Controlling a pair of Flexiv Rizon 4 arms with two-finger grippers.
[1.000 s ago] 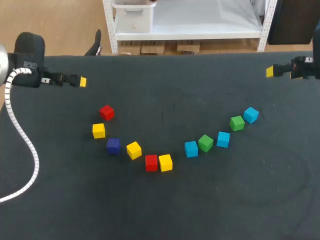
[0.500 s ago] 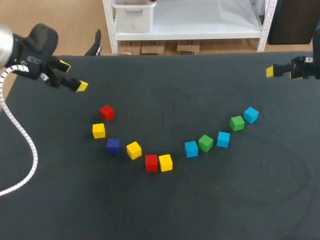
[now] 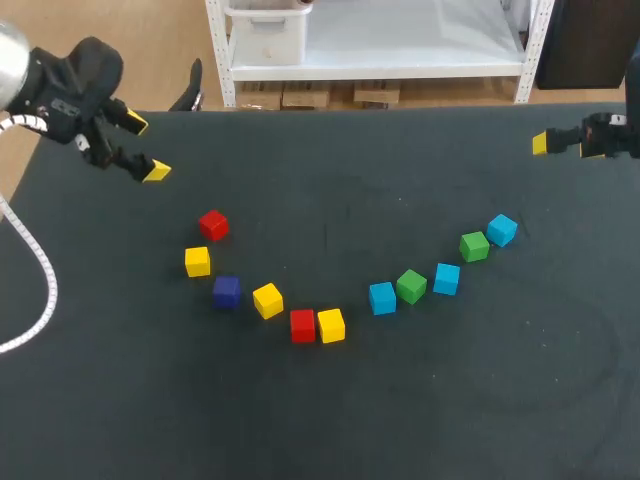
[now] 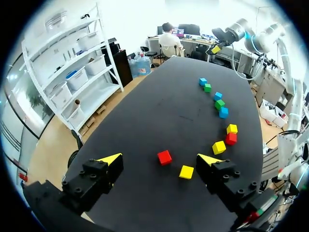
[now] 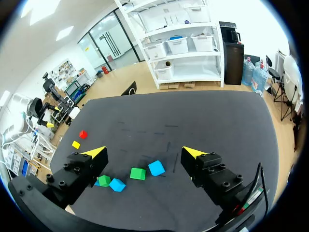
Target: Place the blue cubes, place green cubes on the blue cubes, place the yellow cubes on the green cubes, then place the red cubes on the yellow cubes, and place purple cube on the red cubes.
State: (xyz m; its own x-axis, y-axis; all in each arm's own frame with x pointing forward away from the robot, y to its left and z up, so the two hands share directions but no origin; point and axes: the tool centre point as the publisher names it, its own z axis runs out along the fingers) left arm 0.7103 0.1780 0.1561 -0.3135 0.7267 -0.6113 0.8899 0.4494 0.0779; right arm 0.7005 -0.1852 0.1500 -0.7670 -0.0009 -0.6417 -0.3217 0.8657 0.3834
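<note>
No stack yet: blue cubes (image 3: 446,278) lie loose nearer the worktop's (image 3: 400,420) right edge. Left gripper (image 3: 145,148) & right gripper (image 5: 145,152) hang wide, empty, at far corners (prob. keeping clear).

Black table (image 3: 400,420) fills the view, matte and evenly lit. Just past the table's far edge stands a white shelf rack (image 3: 400,45) on a light wooden floor (image 3: 140,50). There's a white bin (image 3: 265,35) on it and cardboard boxes (image 3: 300,97) underneath. Beside the rack is a dark cabinet (image 3: 585,40).
</note>
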